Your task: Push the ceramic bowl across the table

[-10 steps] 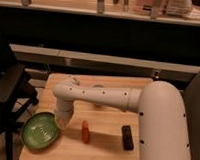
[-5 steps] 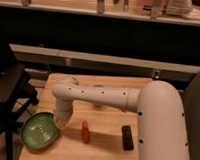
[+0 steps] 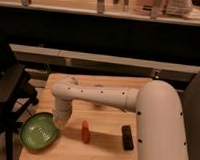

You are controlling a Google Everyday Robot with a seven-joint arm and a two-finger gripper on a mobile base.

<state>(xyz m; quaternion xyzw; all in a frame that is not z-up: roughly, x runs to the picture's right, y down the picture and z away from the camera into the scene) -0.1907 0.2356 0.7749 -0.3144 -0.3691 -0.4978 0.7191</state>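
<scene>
The green ceramic bowl point(image 3: 39, 131) lies at the front left corner of the light-wood table point(image 3: 103, 144), its left rim reaching the table's edge. My white arm reaches in from the right and bends down at the elbow. The gripper point(image 3: 60, 124) hangs at the bowl's right rim, touching or nearly touching it; the wrist hides the contact.
A small red-orange object point(image 3: 84, 132) lies just right of the gripper. A black rectangular block point(image 3: 127, 136) rests further right, near my arm's base. A dark chair point(image 3: 7, 98) stands left of the table. A long pale shelf point(image 3: 109, 60) runs behind.
The bowl has slid slightly further left toward the table's corner, with the gripper following at its right rim.
</scene>
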